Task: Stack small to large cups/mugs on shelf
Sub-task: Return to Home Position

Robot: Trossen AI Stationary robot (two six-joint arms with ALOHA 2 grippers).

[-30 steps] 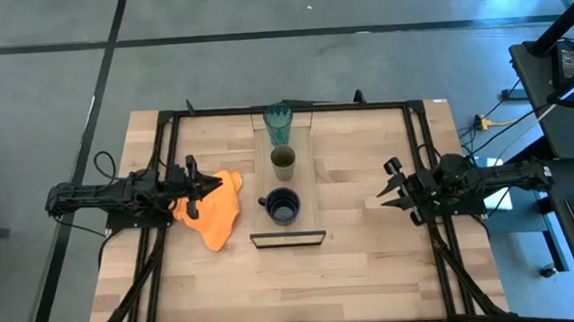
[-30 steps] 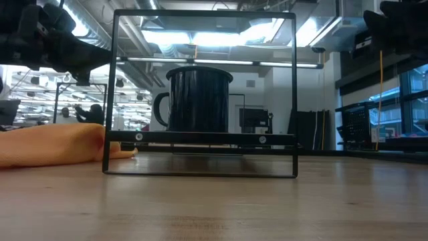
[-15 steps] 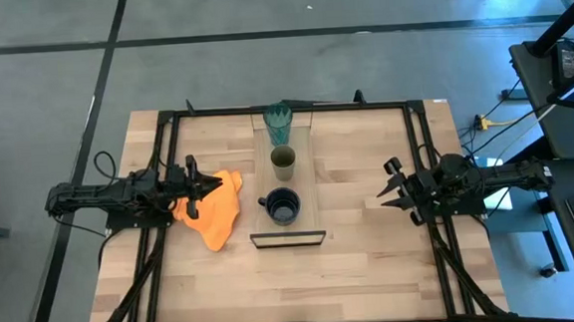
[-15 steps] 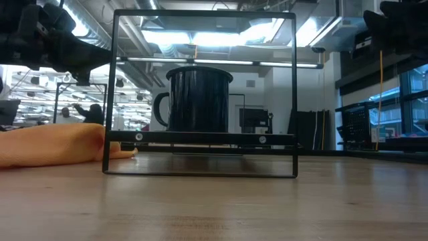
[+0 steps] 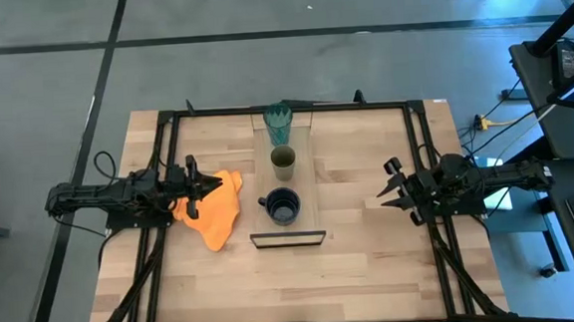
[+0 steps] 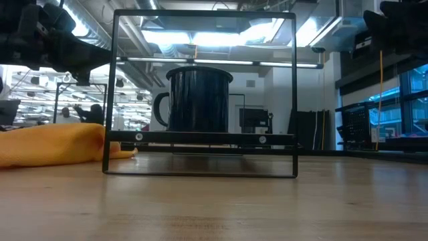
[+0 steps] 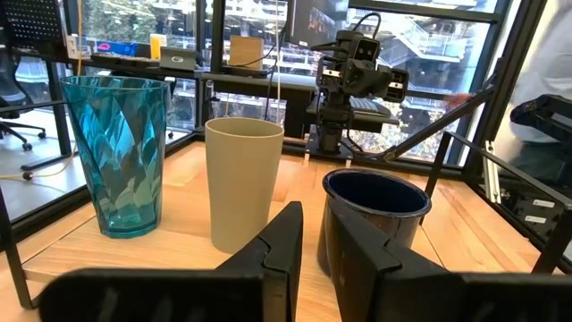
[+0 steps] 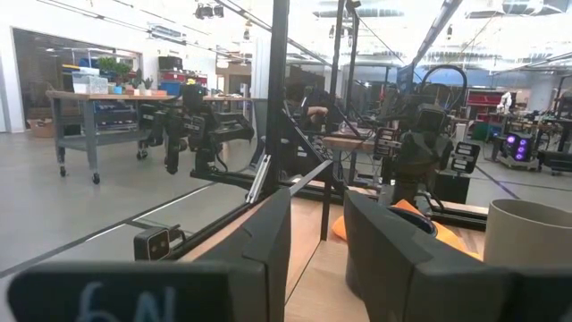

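The light-wood shelf (image 5: 306,185) lies down the middle of the table, its dark metal frame (image 5: 288,239) at the near end. On it stand the teal tumbler (image 5: 279,124) at the far end, the olive cup (image 5: 283,162) in the middle and the navy mug (image 5: 282,207) nearest the frame, each on its base. All three show in the left wrist view: the tumbler (image 7: 118,152), the cup (image 7: 243,183), the mug (image 7: 375,219). My left gripper (image 5: 207,189) hovers at the left, over the orange cloth's edge, slightly open and empty. My right gripper (image 5: 387,191) hovers at the right, open and empty.
An orange cloth (image 5: 216,209) lies crumpled on the table left of the shelf, below my left gripper. A dark frame (image 5: 165,119) runs around the tabletop. Bare wood shows on the near part (image 5: 295,290) and between the shelf and my right gripper.
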